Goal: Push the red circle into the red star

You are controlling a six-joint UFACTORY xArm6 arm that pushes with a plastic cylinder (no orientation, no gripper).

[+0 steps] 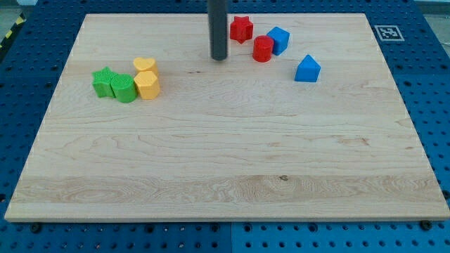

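Observation:
The red circle (263,48) stands near the view's top, right of centre. The red star (241,28) sits just up and left of it, with a small gap between them. A blue cube (279,39) touches the red circle on its right side. The dark rod comes down from the view's top and my tip (219,58) rests on the board, left of the red circle and below-left of the red star, touching neither.
A blue house-shaped block (307,69) lies right of the red circle. At the view's left sit a green star (105,81), a green cylinder (124,88), a yellow hexagon (148,84) and a yellow heart (144,65), clustered together. The wooden board (225,176) ends in blue pegboard.

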